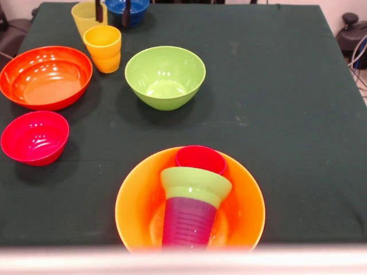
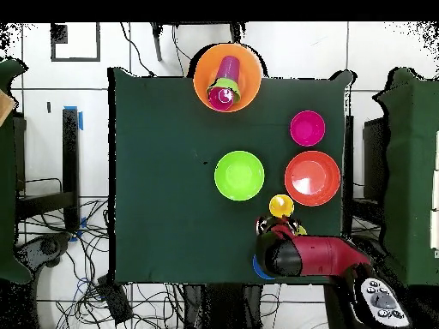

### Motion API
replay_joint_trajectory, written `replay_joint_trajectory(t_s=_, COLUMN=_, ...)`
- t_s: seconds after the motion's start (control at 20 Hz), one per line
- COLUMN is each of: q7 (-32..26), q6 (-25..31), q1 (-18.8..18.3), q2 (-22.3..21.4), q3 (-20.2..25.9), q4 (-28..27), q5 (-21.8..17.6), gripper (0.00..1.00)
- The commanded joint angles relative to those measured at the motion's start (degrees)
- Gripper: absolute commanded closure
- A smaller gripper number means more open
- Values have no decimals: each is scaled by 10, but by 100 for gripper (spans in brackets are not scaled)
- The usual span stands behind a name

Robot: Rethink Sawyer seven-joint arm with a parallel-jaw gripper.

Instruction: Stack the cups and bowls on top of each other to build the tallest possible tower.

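Hovering my gripper (image 1: 112,12) between pale yellow cup (image 1: 86,16) and blue bowl (image 1: 127,10) at twelve o'clock (jaws apparently parted, empty), I'd centre squarely before closing.

We take this for a robotics lab: a table (image 2: 163,171) draped in dark green cloth on pale floor tiles, loose cables (image 2: 129,296) tangled around it, the red arm (image 2: 321,255) mounted beside

The front view looks low and slanted across the green table (image 1: 275,86) with the tower (image 1: 192,200) close at bottom centre, while the higher overhead view looks straight down on the same table (image 2: 163,171), tower (image 2: 225,86) at top.
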Motion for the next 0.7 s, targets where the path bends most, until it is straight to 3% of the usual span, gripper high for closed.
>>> replay_joint_trajectory(t_s=0.05, q7=-9, q6=17, q1=-40, q2=-14, q3=125, q4=1, q5=-3, gripper=0)
replay_joint_trajectory(t_s=0.25, q7=-3, q6=-51, q1=-57, q2=-2, q3=139, q4=0, q5=-52, gripper=0)
replay_joint_trajectory(t_s=0.45, q7=9, q6=-121, q1=-56, q2=35, q3=123, q4=-11, q5=-93, gripper=0)
replay_joint_trajectory(t_s=0.7, q7=24, q6=-166, q1=-55, q2=67, q3=115, q4=-20, q5=-118, gripper=0)
